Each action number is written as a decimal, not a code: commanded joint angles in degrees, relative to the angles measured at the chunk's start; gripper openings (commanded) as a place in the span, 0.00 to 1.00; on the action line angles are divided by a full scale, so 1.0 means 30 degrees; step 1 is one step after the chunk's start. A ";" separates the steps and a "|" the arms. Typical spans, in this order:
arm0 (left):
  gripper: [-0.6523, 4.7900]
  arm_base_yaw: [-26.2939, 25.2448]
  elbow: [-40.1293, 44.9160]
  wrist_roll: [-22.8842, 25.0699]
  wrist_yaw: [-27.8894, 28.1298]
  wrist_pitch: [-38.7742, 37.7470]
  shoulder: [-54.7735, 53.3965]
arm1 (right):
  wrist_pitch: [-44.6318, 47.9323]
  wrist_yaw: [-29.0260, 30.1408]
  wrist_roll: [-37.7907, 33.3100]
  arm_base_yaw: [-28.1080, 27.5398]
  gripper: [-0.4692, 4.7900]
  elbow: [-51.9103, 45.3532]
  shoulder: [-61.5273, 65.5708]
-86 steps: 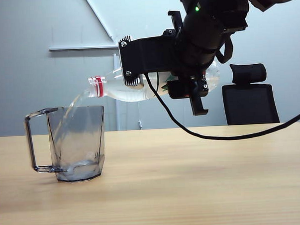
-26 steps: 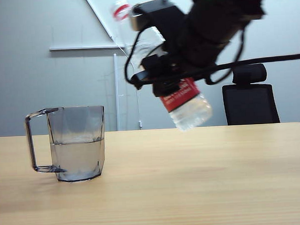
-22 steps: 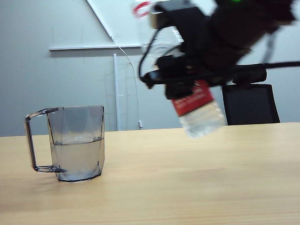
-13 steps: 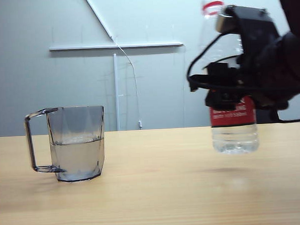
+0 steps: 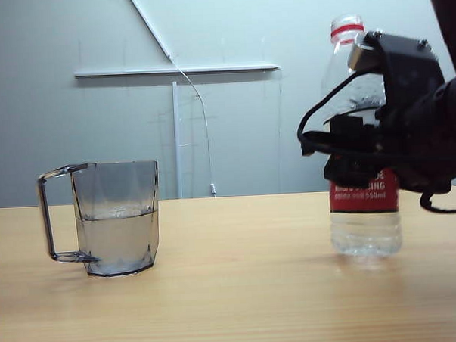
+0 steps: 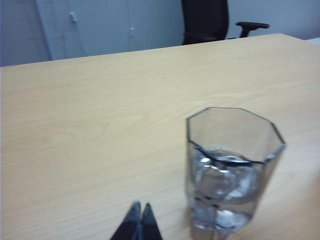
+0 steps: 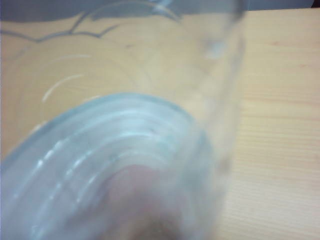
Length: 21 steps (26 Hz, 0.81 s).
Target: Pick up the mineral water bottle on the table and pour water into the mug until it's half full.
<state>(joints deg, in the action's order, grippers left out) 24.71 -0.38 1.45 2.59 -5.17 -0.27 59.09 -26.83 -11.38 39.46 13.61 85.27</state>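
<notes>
The right gripper (image 5: 363,154) is clamped around the middle of the mineral water bottle (image 5: 361,135), which is held upright on the right of the exterior view, well apart from the mug (image 5: 118,217); its base is at or just above the surface (image 5: 241,291) — contact cannot be confirmed from this angle. In the right wrist view the clear bottle wall (image 7: 120,150) fills nearly the whole picture, so the fingers themselves are not seen there. The left gripper (image 6: 139,225) is seen only in its own wrist view, its two dark tips pressed together and holding nothing, low over the surface just beside the mug (image 6: 232,170). The water (image 5: 117,236) in the mug stands at roughly half its height, so the pour is judged done and the step in hand is setting the bottle down. For this to be done well, the bottle should be kept vertical and lowered until its base is fully seated before the grip is released. The fingers should then be opened evenly and drawn straight back — a sideways pull could tip the tall, lightened bottle.
</notes>
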 commanded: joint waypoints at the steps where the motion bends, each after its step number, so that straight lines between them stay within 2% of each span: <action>1: 0.12 -0.0197 -0.0044 -0.0058 -0.0073 0.0168 -0.0022 | 0.2594 -0.0007 -0.0240 0.0022 0.62 0.0095 0.1137; 4: 0.12 -0.0197 -0.0044 -0.0058 -0.0073 0.0168 -0.0022 | 0.2769 0.0007 -0.0240 0.0095 0.63 -0.0015 0.1515; 7: 0.12 -0.0197 -0.0044 -0.0058 -0.0080 0.0168 -0.0022 | 0.3825 -0.0029 -0.0211 0.0168 0.94 -0.0641 0.1501; 8: 0.12 -0.0197 -0.0044 -0.0058 -0.0073 0.0168 -0.0022 | 0.4036 -0.0029 -0.0204 0.0160 0.98 -0.0831 0.1501; 14: 0.12 -0.0197 -0.0044 -0.0058 -0.0080 0.0175 -0.0022 | 0.6950 -0.0015 -0.0204 0.0168 1.00 -0.2885 0.1501; 17: 0.12 -0.0197 -0.0044 -0.0058 -0.0073 0.0175 -0.0022 | 0.7227 0.0131 -0.0219 0.0175 1.00 -0.3497 0.1421; 19: 0.12 -0.0204 -0.0044 -0.0058 -0.0080 0.0168 -0.0022 | 0.7235 0.0940 -0.0233 0.0561 1.00 -0.3985 0.1341; 21: 0.12 -0.0350 -0.0044 -0.0058 -0.0073 0.0175 -0.0022 | 0.7257 0.0204 -0.0007 0.1486 1.00 -0.4218 0.1071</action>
<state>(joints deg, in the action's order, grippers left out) 23.97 -0.36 1.45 2.55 -5.17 -0.27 79.40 -25.06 -11.97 42.87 0.78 89.23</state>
